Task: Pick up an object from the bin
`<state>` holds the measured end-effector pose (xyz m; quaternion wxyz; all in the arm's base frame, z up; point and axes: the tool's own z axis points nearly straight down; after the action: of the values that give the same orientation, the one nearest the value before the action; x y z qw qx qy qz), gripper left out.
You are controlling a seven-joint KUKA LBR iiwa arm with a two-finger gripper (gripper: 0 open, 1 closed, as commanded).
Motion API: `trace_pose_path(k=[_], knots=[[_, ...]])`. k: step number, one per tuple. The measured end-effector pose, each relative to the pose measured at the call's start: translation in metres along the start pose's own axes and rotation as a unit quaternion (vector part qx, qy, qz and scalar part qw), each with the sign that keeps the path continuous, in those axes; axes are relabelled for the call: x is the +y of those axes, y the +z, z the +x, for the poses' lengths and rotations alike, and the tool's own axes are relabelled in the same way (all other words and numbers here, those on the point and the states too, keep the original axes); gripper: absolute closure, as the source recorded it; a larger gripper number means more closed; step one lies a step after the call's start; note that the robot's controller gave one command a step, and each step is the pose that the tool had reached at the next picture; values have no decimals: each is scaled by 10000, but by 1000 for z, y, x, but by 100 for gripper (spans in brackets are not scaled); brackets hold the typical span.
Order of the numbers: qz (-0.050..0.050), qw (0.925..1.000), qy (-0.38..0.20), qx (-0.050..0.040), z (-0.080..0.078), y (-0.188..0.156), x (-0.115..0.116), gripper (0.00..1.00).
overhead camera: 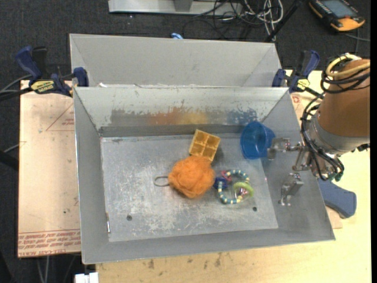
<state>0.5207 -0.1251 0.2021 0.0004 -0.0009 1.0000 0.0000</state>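
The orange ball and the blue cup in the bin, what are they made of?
The orange ball looks like soft yarn or fluffy mesh: its outline is fuzzy and ragged, with no shine. The blue cup is probably hard plastic: smooth walls, even colour and a clean round rim.
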Motion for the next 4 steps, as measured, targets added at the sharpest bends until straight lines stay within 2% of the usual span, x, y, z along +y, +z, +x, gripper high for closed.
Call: trace_pose_path(k=[1, 2, 3, 4], knots=[[0, 10000, 0, 0, 0, 0, 0, 0], [10, 9999, 135, -50, -20, 41, 19, 0], [-5, 10000, -7, -22, -6, 104, 25, 0], [-3, 9989, -461, -19, -37, 116, 55, 100]])
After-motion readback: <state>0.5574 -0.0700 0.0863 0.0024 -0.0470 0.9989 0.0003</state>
